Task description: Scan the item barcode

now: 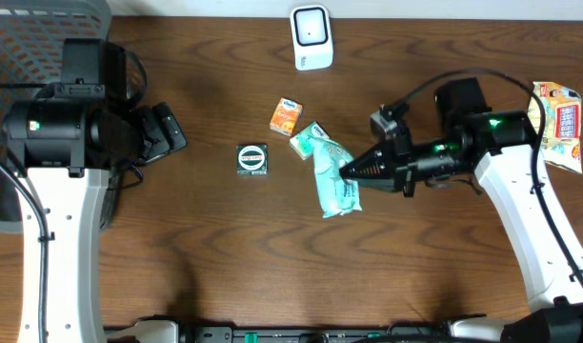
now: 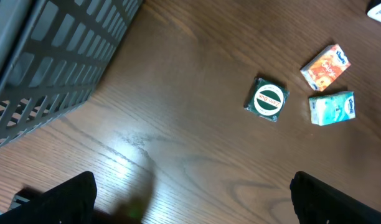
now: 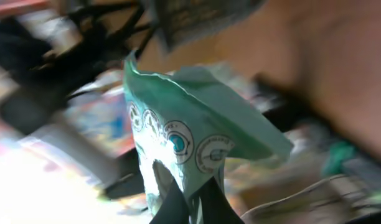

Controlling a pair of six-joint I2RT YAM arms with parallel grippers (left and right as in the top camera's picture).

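My right gripper (image 1: 347, 173) was clamped on the edge of the green pouch (image 1: 331, 171), and in the wrist view the fingers (image 3: 178, 208) pinched its lower edge tight. So the pick looked done, or very nearly. From above, the pouch hung over mid-table, its upper end overlapping the small teal box (image 1: 307, 136) only in the view, with the orange box (image 1: 286, 115) just beside that. The white scanner (image 1: 311, 36) stood at the far edge, well apart from the pouch. By my reckoning the real work was ahead: carry the pouch over, turn the barcode to the scanner's face and get the read.

My left gripper (image 1: 166, 133) was spread wide and held nothing, parked near the grey basket (image 1: 25, 38). Its camera caught the square packet with the round label (image 2: 267, 99) lying near the orange and teal boxes on the wood.

Now the trouble spots. I couldn't find a barcode on the pouch in any view; only round printed seals showed on the side facing my right wrist camera. That picture was badly smeared, and its background was just streaks of colour. I could tell the pouch was clear of the table, not dragging on it. A snack bag (image 1: 558, 124) at the right edge was partly covered by my right arm's cable.
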